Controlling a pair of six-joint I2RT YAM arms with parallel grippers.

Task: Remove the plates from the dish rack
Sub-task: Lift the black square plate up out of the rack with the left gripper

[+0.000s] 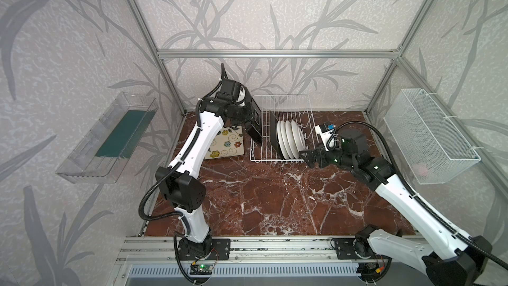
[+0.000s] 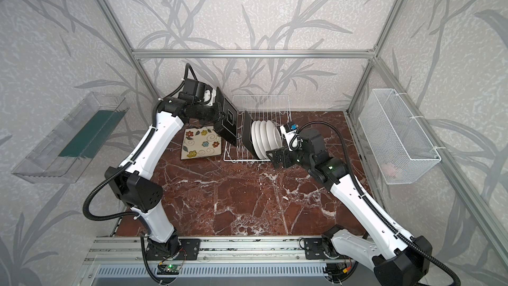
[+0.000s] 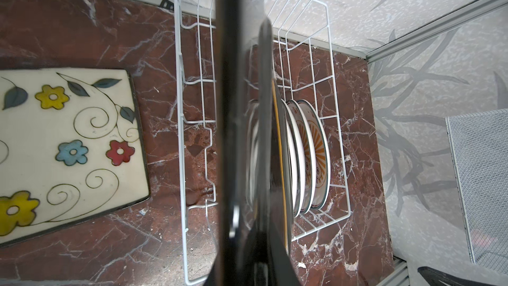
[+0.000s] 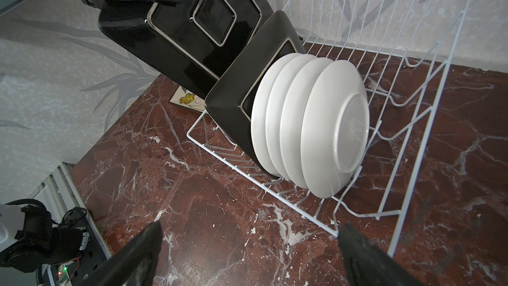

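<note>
My left gripper is shut on the edge of a black-backed square plate, held upright in the air over the left end of the white wire dish rack. The left wrist view shows this plate edge-on. A second black-backed square plate stands in the rack with several round white plates to the right of it. A cream flowered plate lies flat on the table left of the rack. My right gripper is open and empty, raised by the rack's front right corner.
A clear plastic tray hangs on the left wall and a white mesh basket on the right wall. Aluminium frame posts stand at the back corners. The table is red-brown marble.
</note>
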